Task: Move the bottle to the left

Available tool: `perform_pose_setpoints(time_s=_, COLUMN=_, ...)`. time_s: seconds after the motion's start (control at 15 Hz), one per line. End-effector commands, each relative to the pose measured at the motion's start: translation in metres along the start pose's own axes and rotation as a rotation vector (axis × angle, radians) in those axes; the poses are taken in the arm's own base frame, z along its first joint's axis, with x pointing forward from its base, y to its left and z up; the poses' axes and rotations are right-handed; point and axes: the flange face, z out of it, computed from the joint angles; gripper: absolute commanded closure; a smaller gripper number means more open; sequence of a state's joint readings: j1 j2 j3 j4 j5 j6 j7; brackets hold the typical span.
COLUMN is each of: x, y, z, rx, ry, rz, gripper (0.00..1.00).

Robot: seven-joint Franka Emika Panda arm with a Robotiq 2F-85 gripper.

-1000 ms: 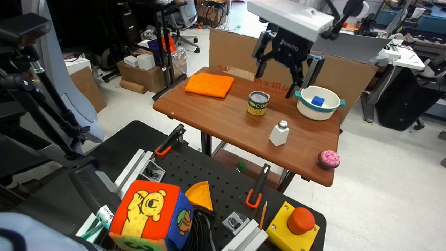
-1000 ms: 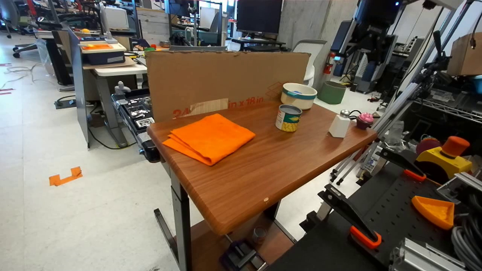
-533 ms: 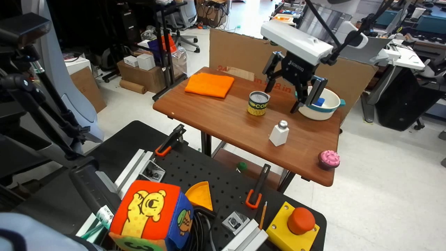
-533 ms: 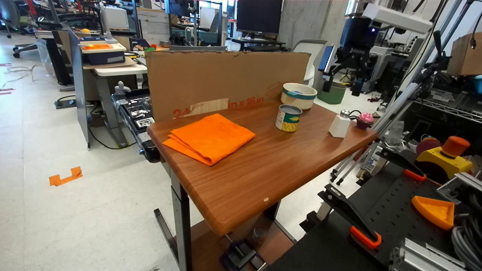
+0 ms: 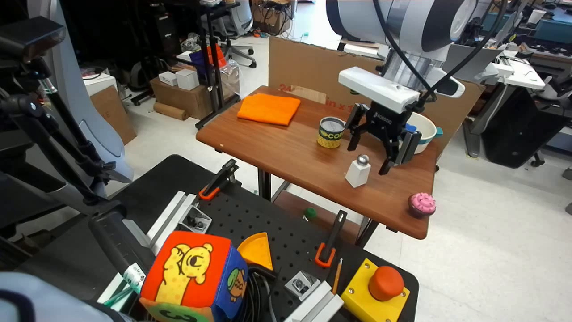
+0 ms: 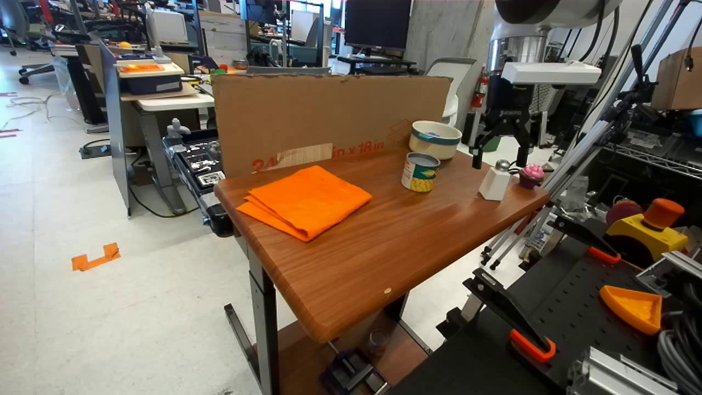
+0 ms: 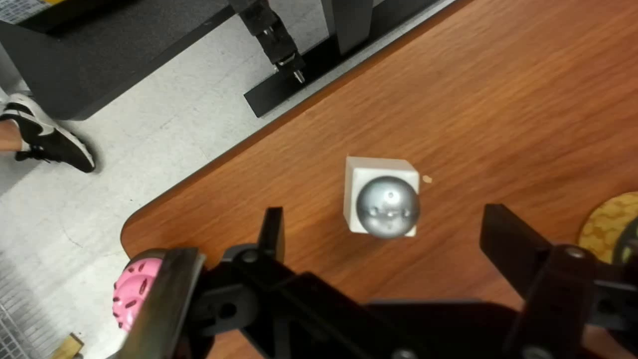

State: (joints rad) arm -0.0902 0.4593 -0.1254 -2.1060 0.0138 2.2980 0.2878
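Note:
The bottle is a small white square-sided shaker with a round silver top. It stands upright on the brown table and also shows in an exterior view. My gripper is open and empty, pointing down above and slightly behind the bottle. It also shows in an exterior view. In the wrist view the bottle is seen from above, between and a little ahead of the two spread fingertips. Neither finger appears to touch it.
A corn can stands left of the bottle. A white pot is behind the gripper, partly hidden. A pink cupcake sits at the table's right front corner. An orange cloth lies folded at the far end. Cardboard stands along the back.
My gripper has come down and toward the bottle over the last second, staying open. The bottle and other table objects have not moved.

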Motion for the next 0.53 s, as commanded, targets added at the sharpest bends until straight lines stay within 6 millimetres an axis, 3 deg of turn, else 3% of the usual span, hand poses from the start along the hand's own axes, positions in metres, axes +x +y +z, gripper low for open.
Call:
perform_pose_setpoints(time_s=0.0, x=0.008, y=-0.005, z=0.015, rx=-0.090, ry=-0.053, rz=0.029, gripper=0.00)
perform_pose_setpoints(time_s=0.07, x=0.006, y=-0.007, z=0.020, rx=-0.109, ry=-0.072, rz=0.024, gripper=0.00)
perform_pose_setpoints(time_s=0.13, x=0.005, y=-0.009, z=0.023, rx=-0.122, ry=-0.090, rz=0.025, gripper=0.25)
perform_pose_setpoints(time_s=0.27, x=0.003, y=-0.015, z=0.029, rx=-0.142, ry=-0.109, rz=0.019, gripper=0.32)
perform_pose_setpoints(time_s=0.47, x=0.005, y=-0.019, z=0.030, rx=-0.149, ry=-0.105, rz=0.021, gripper=0.58)
